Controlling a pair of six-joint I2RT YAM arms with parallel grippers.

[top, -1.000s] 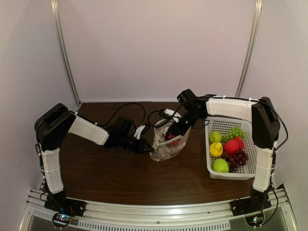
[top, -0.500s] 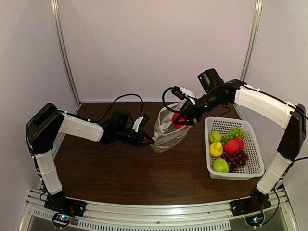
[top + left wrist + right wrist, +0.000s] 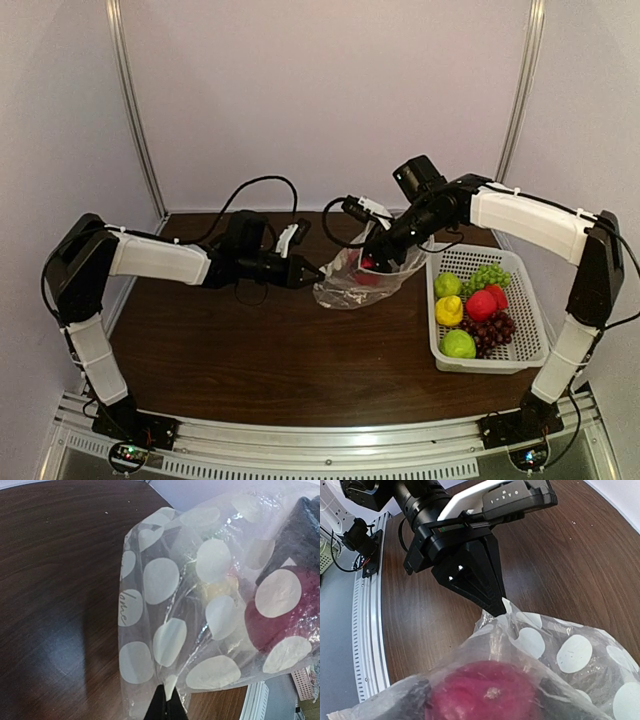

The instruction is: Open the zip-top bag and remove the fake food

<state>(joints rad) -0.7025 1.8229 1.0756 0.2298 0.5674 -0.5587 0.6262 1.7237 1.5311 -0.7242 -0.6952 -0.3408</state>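
One red fruit (image 3: 368, 264) is the piece in hand. It sits at the mouth of the dotted bag (image 3: 350, 285), which hangs above the table (image 3: 250, 350) near the middle, just left of the basket (image 3: 485, 366). Both wrist views show the fruit through the plastic film, so I judge it is not yet clear of the bag. A pale yellowish shape shows through the film from the basket behind, too blurred to name.

The right gripper (image 3: 375, 258) has its jaws clamped on the red fruit, a dark finger on either side under the plastic. The left gripper (image 3: 316, 272) has its jaws pressed together on the bag's left corner, and the film stretches away from that pinch.

Over the last second the right arm has unfolded and risen. Half a second ago it held the fruit higher, with the bag drawn up after it. Now the fruit is a little lower and the bag sags wider above the wood. The left arm has risen too and its pinch has moved up above the table. This suggests the bag is clinging to the fruit rather than letting it go, so the left hold needs to anchor the plastic while the right pulls free.

The basket already holds a lemon (image 3: 449, 311), two green fruits, a red fruit, and green and purple grapes (image 3: 492, 328). Most of the emptying looks done.
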